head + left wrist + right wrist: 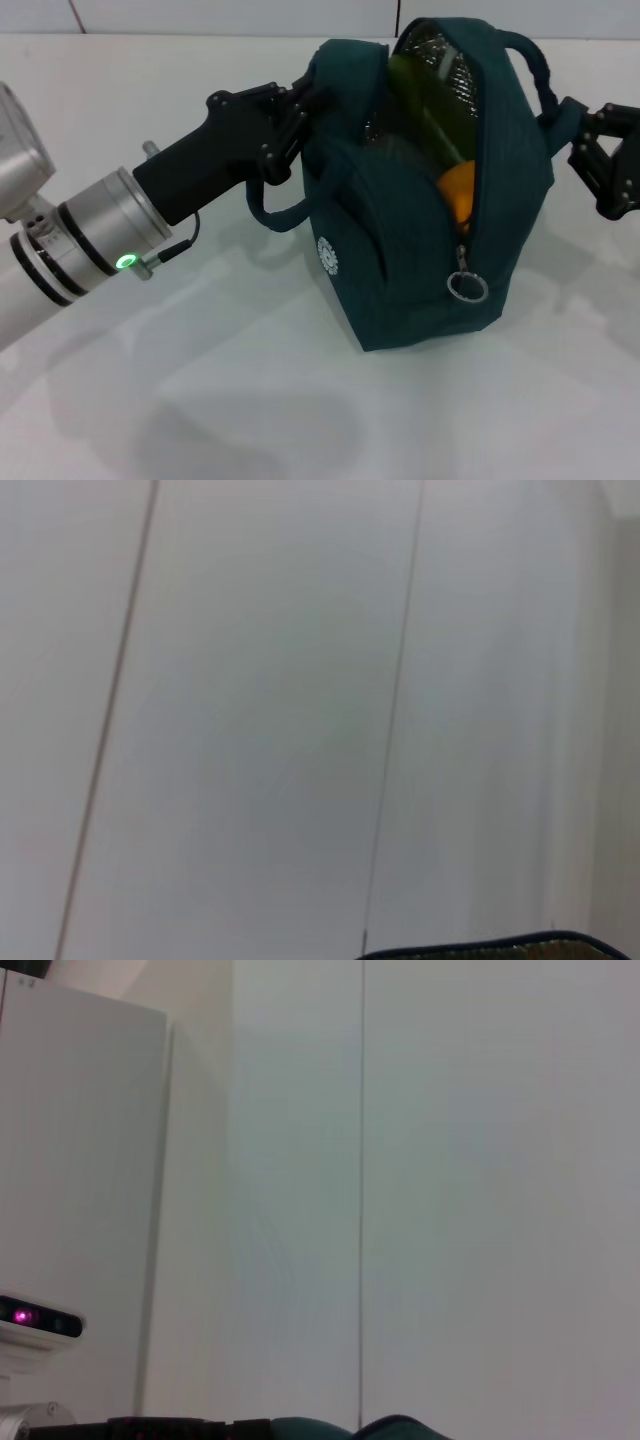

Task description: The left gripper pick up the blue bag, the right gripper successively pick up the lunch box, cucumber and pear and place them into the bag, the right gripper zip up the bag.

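The blue bag (410, 230) stands tilted on the white table (200, 400), its top zipper open and silvery lining showing. Inside it the dark green cucumber (428, 112) leans along the opening, with the orange-yellow pear (459, 196) below it. The lunch box is hidden. My left gripper (296, 112) is shut on the bag's upper left edge by a looped handle. My right gripper (588, 140) is shut on the other handle at the bag's right side. The zipper's metal ring pull (466, 286) hangs at the low end of the opening. A strip of the bag (500, 947) shows in the left wrist view.
Bare white table lies in front of and left of the bag. The wrist views face white wall panels; the right wrist view also shows a white cabinet (80, 1160), a small device with a pink light (25, 1317) and the bag's top (400, 1428).
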{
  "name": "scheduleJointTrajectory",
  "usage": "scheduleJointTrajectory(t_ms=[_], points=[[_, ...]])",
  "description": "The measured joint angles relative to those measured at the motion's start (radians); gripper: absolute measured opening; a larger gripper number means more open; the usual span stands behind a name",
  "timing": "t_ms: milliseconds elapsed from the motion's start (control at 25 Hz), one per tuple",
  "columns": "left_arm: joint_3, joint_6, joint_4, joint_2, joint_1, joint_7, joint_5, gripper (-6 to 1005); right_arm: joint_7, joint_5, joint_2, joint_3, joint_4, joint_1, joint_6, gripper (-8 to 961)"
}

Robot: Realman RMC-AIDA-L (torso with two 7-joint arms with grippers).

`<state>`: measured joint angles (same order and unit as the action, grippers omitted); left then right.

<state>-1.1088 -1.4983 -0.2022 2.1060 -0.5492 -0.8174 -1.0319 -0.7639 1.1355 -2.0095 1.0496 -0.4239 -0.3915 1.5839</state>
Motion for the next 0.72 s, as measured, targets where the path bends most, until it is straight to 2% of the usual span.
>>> scheduleJointTrajectory(t_ms=[200, 520, 720], points=[[0.002, -0.014, 0.000, -0.001, 0.011, 0.028, 0.003, 116, 0.008, 0.001, -0.002, 0.009, 0.010, -0.011, -0.001, 68], [-0.001, -0.027, 0.013, 0.000, 0.013, 0.056, 0.003, 287, 0.010, -0.011, -0.004, 0.004, 0.051, -0.022, -0.002, 67], [-0.001, -0.076, 0.033, 0.000, 0.015, 0.084, 0.003, 489, 0.013, -0.016, -0.010, 0.006, 0.061, -0.024, -0.003, 72]])
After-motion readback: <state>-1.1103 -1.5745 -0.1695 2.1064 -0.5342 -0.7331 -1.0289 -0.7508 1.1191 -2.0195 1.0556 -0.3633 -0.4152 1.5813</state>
